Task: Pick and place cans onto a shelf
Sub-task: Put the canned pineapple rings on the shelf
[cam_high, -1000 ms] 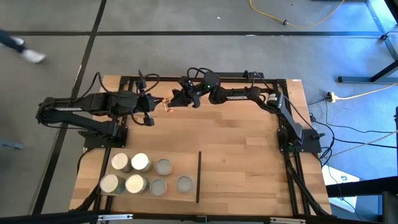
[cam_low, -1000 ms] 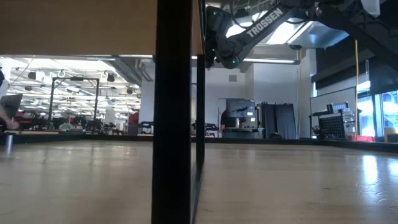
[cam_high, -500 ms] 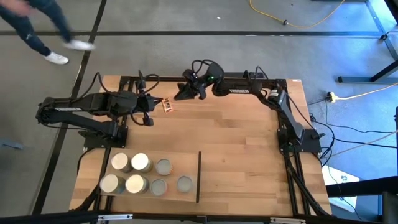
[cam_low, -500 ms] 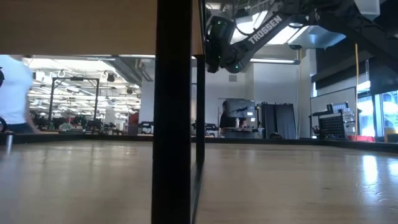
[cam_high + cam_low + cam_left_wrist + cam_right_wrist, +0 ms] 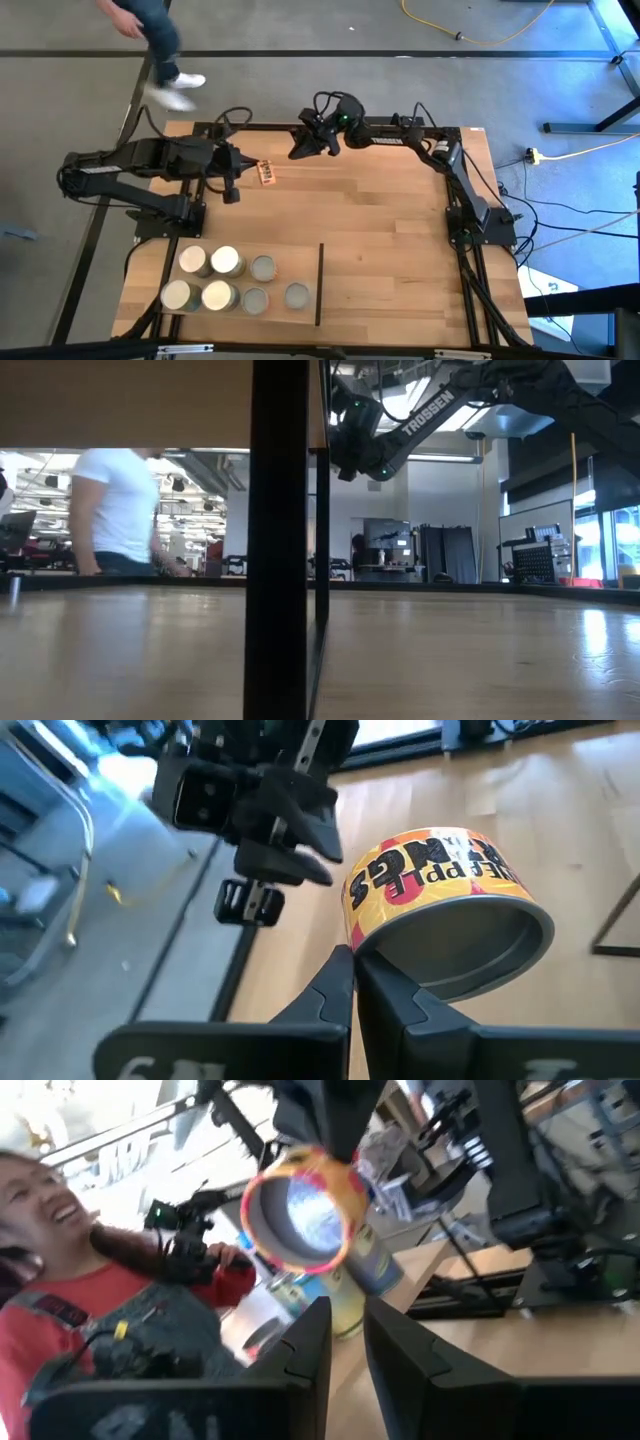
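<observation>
Seven cans (image 5: 222, 279) stand upright in two rows on the shelf (image 5: 300, 262), the pale wood panel at the near left part of the table (image 5: 390, 240), with its thin black strip (image 5: 319, 284) on the side toward the table's middle. One more can (image 5: 267, 172), with a yellow and red label, is in the air near the far edge of the table, lying on its side. The left gripper (image 5: 240, 172) is closed on this can; in the left wrist view the two fingers (image 5: 330, 995) pinch the rim of the can (image 5: 445, 920), whose metal end faces the camera. The right gripper (image 5: 300, 148) hangs just beside it at the far edge, apart from the can, with its fingers close together and nothing between them. Behind the table a person (image 5: 118, 510) in a white shirt is in the room.
</observation>
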Tool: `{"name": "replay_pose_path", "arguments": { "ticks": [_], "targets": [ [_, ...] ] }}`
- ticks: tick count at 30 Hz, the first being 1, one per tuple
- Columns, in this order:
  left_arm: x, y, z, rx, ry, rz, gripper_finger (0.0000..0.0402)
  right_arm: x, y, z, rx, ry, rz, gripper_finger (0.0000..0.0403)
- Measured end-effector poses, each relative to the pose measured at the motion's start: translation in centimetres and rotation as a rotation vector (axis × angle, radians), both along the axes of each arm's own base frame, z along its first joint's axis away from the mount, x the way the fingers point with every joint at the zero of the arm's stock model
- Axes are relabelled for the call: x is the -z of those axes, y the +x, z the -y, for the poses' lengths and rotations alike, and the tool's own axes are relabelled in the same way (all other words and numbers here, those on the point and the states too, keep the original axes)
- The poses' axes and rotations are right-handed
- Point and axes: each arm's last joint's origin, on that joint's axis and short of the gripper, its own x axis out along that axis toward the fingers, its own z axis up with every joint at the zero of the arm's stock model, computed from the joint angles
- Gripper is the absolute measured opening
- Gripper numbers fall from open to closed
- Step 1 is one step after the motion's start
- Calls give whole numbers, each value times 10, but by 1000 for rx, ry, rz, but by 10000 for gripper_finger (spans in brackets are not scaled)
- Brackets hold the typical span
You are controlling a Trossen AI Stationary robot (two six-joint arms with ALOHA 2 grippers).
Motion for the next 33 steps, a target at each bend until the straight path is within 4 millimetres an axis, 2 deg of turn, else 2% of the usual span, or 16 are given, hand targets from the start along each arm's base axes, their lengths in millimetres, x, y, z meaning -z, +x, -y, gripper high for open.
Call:
{"name": "replay_pose_path", "arguments": {
  "ticks": [5, 11, 15, 19, 26, 29, 33],
  "targets": [
    [-19, 7, 1, -18, -109, -49, 0, 0, 3, -11, -71, -26, -1, 67],
    [-35, 21, 4, -3, -244, -201, 0, -8, 6, -20, -96, -68, 65, 67],
    [-47, 27, 4, -31, -307, -237, 0, -32, 9, -23, -117, -135, 158, 64],
    [-57, 33, 5, -39, -355, -209, 0, -65, 10, -24, -136, -210, 262, 49],
    [-60, 32, 5, -38, -383, -207, 0, -117, 2, -21, -128, -332, 438, 8],
    [-60, 31, 5, -44, -380, -217, 0, -128, -5, -12, -107, -365, 472, 6],
    [-59, 31, 5, -46, -379, -222, 0, -134, -12, 0, -76, -417, 519, 3]
  ]
}}
